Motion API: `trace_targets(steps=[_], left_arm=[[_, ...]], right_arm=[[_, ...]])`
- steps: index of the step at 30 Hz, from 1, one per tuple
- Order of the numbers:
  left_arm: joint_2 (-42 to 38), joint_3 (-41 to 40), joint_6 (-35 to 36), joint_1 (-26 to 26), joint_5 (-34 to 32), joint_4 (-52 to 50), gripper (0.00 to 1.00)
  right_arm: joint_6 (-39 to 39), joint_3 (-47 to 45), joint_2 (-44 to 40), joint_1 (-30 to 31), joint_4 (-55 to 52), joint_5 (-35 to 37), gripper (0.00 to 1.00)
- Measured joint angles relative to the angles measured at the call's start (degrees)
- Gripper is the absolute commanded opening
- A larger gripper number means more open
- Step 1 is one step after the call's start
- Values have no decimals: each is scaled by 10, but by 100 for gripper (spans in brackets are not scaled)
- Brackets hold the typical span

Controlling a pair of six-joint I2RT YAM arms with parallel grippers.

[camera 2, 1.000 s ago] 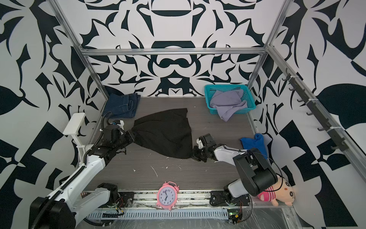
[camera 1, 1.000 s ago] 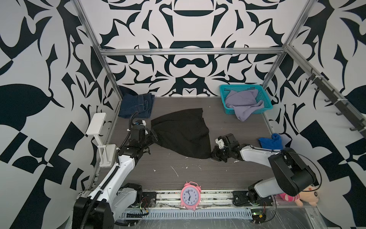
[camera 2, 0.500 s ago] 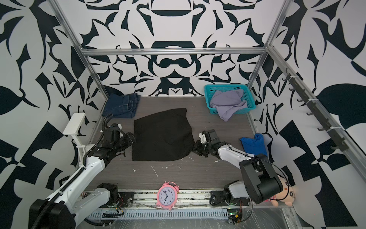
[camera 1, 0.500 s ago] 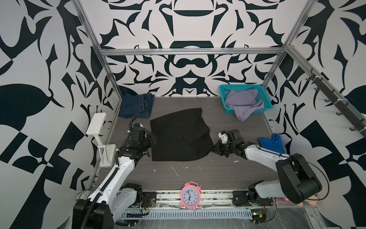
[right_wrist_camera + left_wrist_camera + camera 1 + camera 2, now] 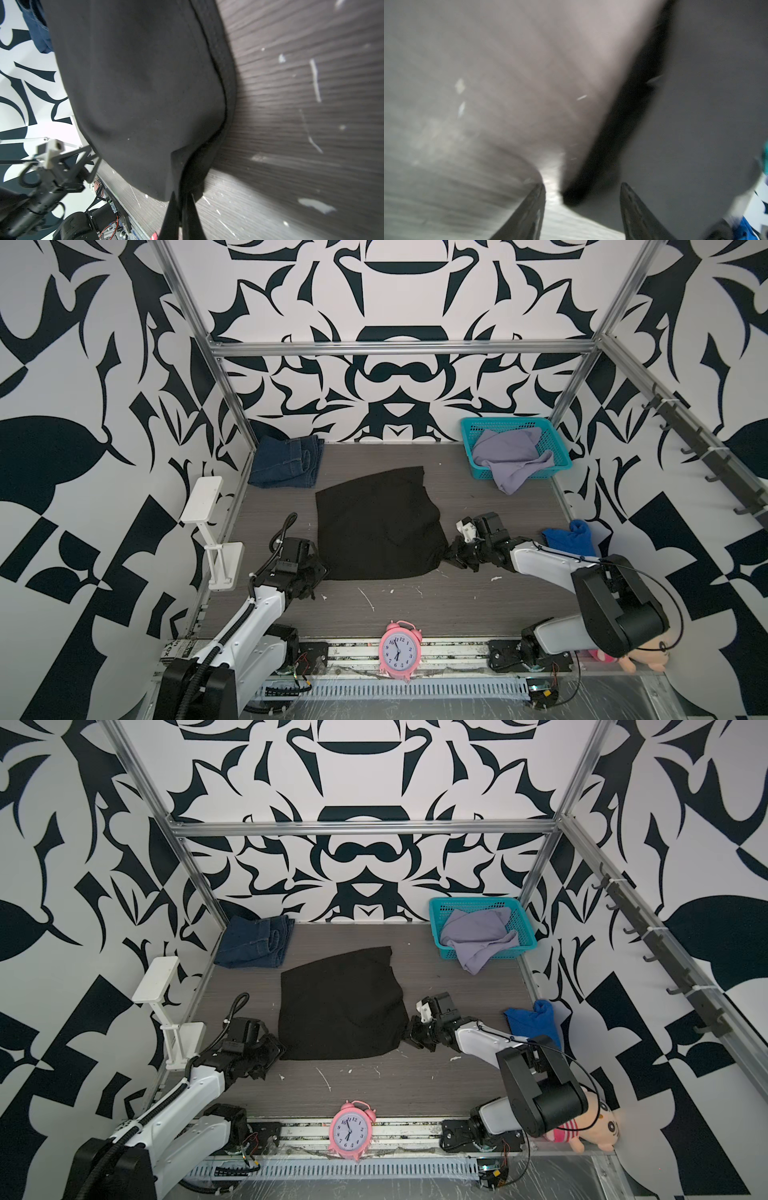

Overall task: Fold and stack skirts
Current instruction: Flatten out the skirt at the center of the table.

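The black skirt (image 5: 376, 526) (image 5: 338, 1006) lies spread on the table's middle. My left gripper (image 5: 319, 574) (image 5: 277, 1052) (image 5: 582, 185) stands open at the skirt's front left corner, which lies loose on the table between its fingers (image 5: 532, 209). My right gripper (image 5: 451, 553) (image 5: 409, 1031) (image 5: 184, 197) is shut on the skirt's front right corner (image 5: 187, 166), which is bunched into it. The denim skirt (image 5: 286, 462) (image 5: 255, 942) lies folded at the back left. The lavender skirt (image 5: 507, 456) (image 5: 476, 936) hangs out of the teal basket (image 5: 507, 421) (image 5: 473, 900).
A pink alarm clock (image 5: 400, 649) (image 5: 351, 1131) stands at the front edge. A bright blue cloth (image 5: 569, 537) (image 5: 532, 1021) lies by the right wall, and a plush toy (image 5: 590, 1129) sits behind the right arm's base. A white stand (image 5: 208, 531) rises at the left edge.
The black skirt was drawn toward the front and spread from a slanted shape into a squarer one. The left gripper came forward, opened and let go of its corner. The right gripper keeps its hold.
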Motion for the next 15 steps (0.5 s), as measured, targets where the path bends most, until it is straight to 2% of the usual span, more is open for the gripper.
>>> trace_targets(steps=[7,10,15], left_arm=[[50,-11,-17,-18,19,76,14],[54,-20,-20,-21,25,92,1],[21,-21,-21,-21,21,73,0]], right_arm=[[0,0,2,0,0,-2,0],[0,0,-2,0,-1,-1,0],[-13,6,-26,0,-25,9,0]])
